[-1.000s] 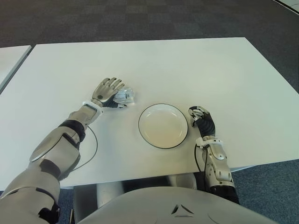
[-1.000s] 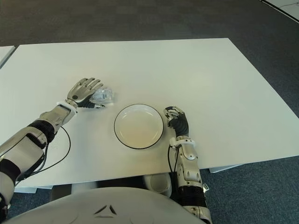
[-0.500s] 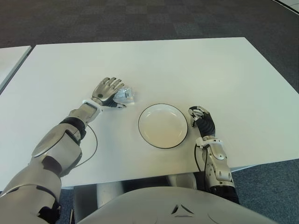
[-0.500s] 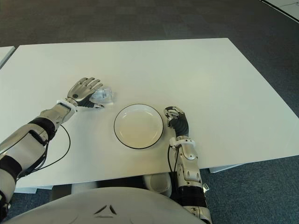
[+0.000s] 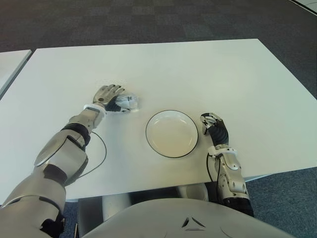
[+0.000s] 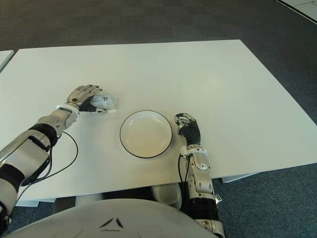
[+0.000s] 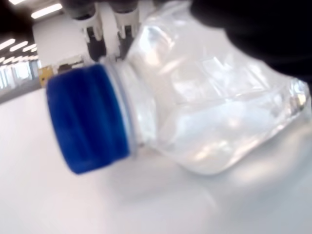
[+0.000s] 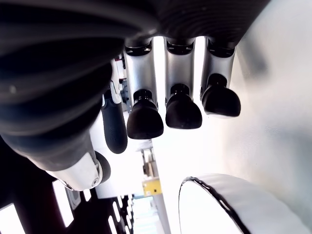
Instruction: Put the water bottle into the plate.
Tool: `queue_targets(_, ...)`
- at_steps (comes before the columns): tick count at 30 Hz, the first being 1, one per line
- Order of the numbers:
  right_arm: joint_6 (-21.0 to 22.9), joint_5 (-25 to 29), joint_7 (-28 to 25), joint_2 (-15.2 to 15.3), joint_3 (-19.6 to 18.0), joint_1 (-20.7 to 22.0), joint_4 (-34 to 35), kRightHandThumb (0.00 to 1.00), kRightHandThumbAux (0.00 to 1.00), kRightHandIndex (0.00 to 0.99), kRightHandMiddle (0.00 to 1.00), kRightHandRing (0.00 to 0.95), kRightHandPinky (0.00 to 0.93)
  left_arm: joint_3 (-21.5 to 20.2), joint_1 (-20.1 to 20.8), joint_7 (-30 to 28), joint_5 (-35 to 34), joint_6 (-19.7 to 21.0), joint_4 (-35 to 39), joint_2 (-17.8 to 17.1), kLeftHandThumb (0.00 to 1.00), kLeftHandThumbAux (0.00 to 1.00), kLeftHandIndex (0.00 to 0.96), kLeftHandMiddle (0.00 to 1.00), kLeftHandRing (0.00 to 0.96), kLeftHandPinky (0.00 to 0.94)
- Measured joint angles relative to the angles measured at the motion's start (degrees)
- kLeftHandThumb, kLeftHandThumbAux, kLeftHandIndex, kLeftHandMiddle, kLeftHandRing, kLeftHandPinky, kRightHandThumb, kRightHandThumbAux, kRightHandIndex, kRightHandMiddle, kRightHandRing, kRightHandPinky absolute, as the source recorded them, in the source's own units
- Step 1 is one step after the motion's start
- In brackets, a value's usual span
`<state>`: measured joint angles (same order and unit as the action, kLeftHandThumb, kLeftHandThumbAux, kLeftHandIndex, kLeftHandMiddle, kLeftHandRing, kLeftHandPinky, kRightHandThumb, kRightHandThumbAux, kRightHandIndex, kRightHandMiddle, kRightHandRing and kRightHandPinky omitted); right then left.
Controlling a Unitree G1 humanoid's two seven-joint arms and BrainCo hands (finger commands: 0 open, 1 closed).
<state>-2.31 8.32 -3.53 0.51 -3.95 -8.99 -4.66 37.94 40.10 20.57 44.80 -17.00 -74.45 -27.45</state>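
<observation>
Clear plastic water bottle (image 7: 204, 112), blue cap (image 7: 87, 119) | lying sideways | left hand (image 5: 106, 96) open beside it

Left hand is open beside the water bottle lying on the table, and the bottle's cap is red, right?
Not quite: the cap is blue, as the left wrist view shows. The rest holds: the left hand is open beside the water bottle, which lies on the table.

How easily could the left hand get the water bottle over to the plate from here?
Probably easily: the left hand is open beside the lying water bottle, and bare table separates it from the empty plate.
</observation>
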Motion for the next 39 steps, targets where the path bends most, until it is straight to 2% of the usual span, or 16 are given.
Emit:
queue_targets(2, 0.0, 0.0, 0.0, 0.0, 0.0, 0.0, 0.1, 0.699, 0.734, 0.436, 0.851, 0.847, 0.819, -2.2, 0.0, -3.0, -2.6, -0.5, 0.1, 0.1, 0.647, 0.396, 0.194, 0.171, 0.168, 0.255)
queue_targets(7, 0.0, 0.0, 0.0, 0.1, 0.0, 0.0, 0.2, 0.699, 0.733, 0.436, 0.853, 0.849, 0.824, -8.1, -0.3, -11.3, -9.6, -0.8, 0.1, 0.2, 0.694, 0.437, 0.356, 0.302, 0.308, 0.381)
queue_targets(8, 0.0, 0.0, 0.0, 0.1, 0.0, 0.0, 0.2, 0.699, 0.733, 0.436, 0.854, 0.85, 0.825, -9.3, -0.4, -12.4, -10.9, -0.8, 0.2, 0.2, 0.705, 0.526, 0.383, 0.329, 0.335, 0.402)
queue_targets(11, 0.0, 0.0, 0.0, 0.1, 0.0, 0.0, 0.2, 0.699, 0.733, 0.436, 0.855, 0.851, 0.825, -12.9, -0.6, -15.6, -14.9, -0.8, 0.3, 0.4, 0.718, 0.634, 0.416, 0.376, 0.385, 0.438)
queue_targets(15, 0.0, 0.0, 0.0, 0.1, -0.1, -0.1, 0.2, 0.699, 0.733, 0.436, 0.855, 0.85, 0.819, -17.0, -1.1, -19.8, -19.1, -0.4, 0.2, 0.7, 0.724, 0.672, 0.431, 0.417, 0.421, 0.463)
queue_targets(23, 0.0, 0.0, -0.4, 0.1, -0.3, -0.2, 0.0, 0.699, 0.734, 0.436, 0.855, 0.852, 0.83, -21.3, -2.5, -21.3, -22.7, -1.0, 0.3, 1.2, 0.726, 0.685, 0.438, 0.465, 0.458, 0.479)
queue_targets(27, 0.0, 0.0, -0.4, 0.1, -0.4, -0.2, 0.0, 0.7, 0.734, 0.436, 0.856, 0.853, 0.831, -22.2, -3.1, -21.4, -23.5, -1.5, 0.3, 1.2, 0.726, 0.686, 0.439, 0.503, 0.493, 0.506)
queue_targets(29, 0.0, 0.0, -0.4, 0.1, -0.5, -0.1, 0.0, 0.7, 0.734, 0.436, 0.856, 0.854, 0.831, -22.4, -3.1, -21.4, -23.5, -2.1, 0.3, 1.2, 0.796, 0.671, 0.447, 0.482, 0.545, 0.556)
queue_targets(31, 0.1, 0.0, -0.4, 0.2, -0.5, -0.1, 0.0, 0.7, 0.734, 0.436, 0.856, 0.854, 0.832, -22.4, -3.2, -21.5, -23.5, -2.8, 0.4, 1.0, 0.818, 0.667, 0.433, 0.488, 0.599, 0.607)
queue_targets(36, 0.6, 0.0, -0.3, 0.3, -0.6, 0.0, 0.2, 0.699, 0.734, 0.436, 0.855, 0.853, 0.828, -21.8, -3.4, -21.6, -23.2, -4.6, 0.5, 0.5, 0.837, 0.664, 0.41, 0.523, 0.693, 0.711)
queue_targets(39, 0.7, -0.1, -0.2, 0.4, -0.6, 0.1, 0.2, 0.699, 0.734, 0.436, 0.855, 0.852, 0.828, -21.6, -3.4, -21.7, -23.2, -5.2, 0.5, 0.3, 0.84, 0.663, 0.408, 0.533, 0.715, 0.73)
